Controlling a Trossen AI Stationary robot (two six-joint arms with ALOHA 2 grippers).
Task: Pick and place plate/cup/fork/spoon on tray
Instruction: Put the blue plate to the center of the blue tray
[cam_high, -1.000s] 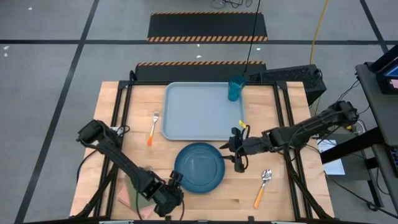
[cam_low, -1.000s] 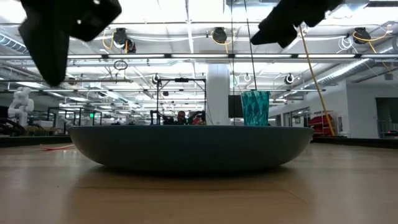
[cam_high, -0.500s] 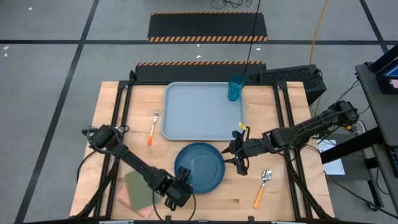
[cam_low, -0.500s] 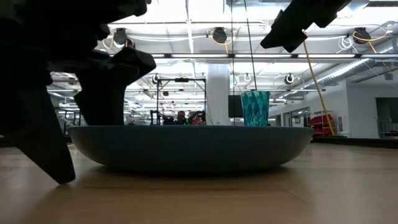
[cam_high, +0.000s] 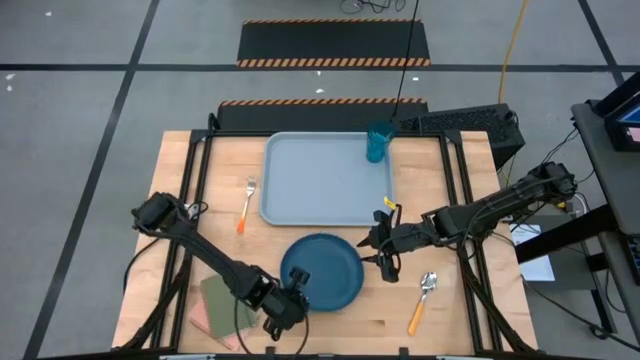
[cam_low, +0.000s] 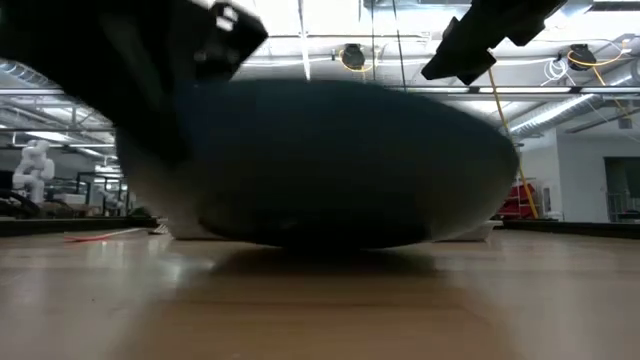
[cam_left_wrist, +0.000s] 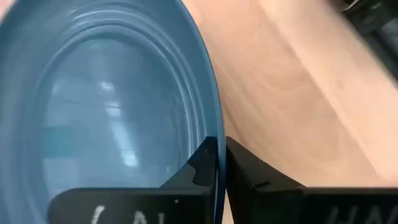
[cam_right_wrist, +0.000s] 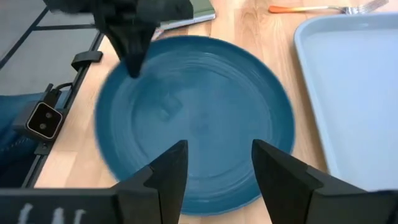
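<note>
The fork (cam_high: 246, 203) lies just left of the tray (cam_high: 320, 185). The left hand (cam_high: 296, 298) has closed on the plate (cam_high: 325, 270) — its fingers (cam_left_wrist: 205, 163) pinch the rim on the side away from the tray, and that edge is now tipped up off the counter (cam_high: 440, 300), where half a second ago it sat flat. So the lift is underway. The right hand (cam_high: 384, 250) hovers, fingers apart, just right of the plate. The spoon (cam_high: 423, 300) waits further right; the cup (cam_high: 378, 141) is already on the tray's far corner.
</note>
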